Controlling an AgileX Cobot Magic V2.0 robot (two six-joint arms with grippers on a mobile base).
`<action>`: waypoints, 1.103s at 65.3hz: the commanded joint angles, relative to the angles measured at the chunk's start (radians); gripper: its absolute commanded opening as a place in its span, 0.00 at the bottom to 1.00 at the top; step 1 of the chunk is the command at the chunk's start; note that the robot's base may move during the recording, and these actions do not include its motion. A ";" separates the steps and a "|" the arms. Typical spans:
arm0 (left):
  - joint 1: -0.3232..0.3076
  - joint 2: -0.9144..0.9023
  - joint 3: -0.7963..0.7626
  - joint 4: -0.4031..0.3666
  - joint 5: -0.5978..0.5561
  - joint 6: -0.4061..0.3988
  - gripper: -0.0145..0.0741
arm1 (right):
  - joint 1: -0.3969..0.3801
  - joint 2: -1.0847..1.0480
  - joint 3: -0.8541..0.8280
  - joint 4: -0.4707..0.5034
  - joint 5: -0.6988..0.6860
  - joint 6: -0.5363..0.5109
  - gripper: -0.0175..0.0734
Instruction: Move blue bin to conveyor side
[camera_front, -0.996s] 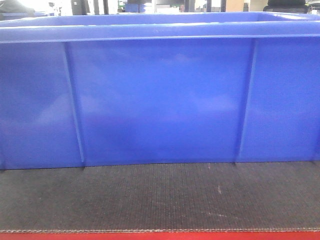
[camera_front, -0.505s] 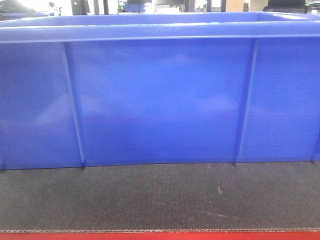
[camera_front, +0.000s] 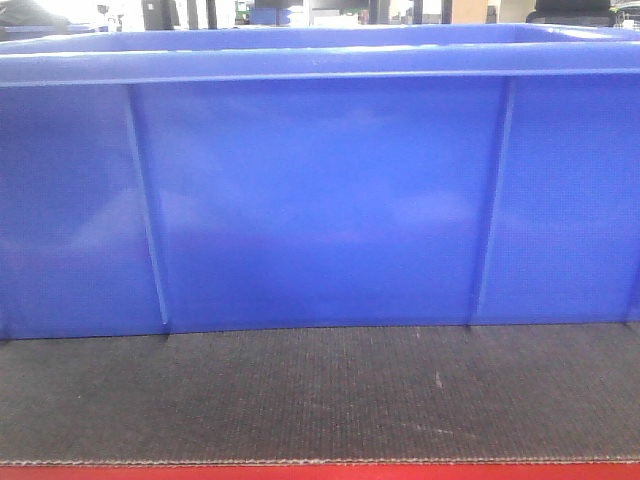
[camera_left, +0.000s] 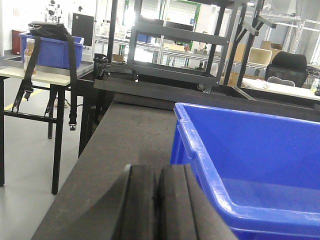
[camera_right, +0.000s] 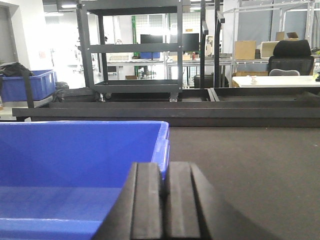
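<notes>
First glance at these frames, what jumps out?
The blue bin fills nearly the whole front view, sitting on the dark conveyor with its red edge strip nearest the camera. Each wrist view shows a black claw, left claw and right claw, shut and empty at either end of the bin.

Blue bin (camera_front: 320, 200) cut off both sides, front view; interior floor hidden; pincer tips in frame, wrist views.

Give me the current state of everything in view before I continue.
Large glossy blue plastic bin: upright on belt, looks empty, ungripped.
Dark grey woven conveyor belt: bin resting on it.
Left end effector: shut, at the bin's corner.
Right end effector: shut, at the opposite corner.
</notes>
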 joint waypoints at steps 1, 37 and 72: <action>0.001 -0.003 0.001 0.007 -0.014 0.004 0.18 | -0.005 -0.007 0.025 0.015 -0.022 -0.010 0.10; 0.001 -0.003 0.001 0.007 -0.014 0.004 0.18 | -0.123 -0.099 0.367 0.136 -0.218 -0.192 0.10; 0.001 -0.003 0.001 0.007 -0.014 0.004 0.18 | -0.123 -0.099 0.398 0.138 -0.309 -0.192 0.10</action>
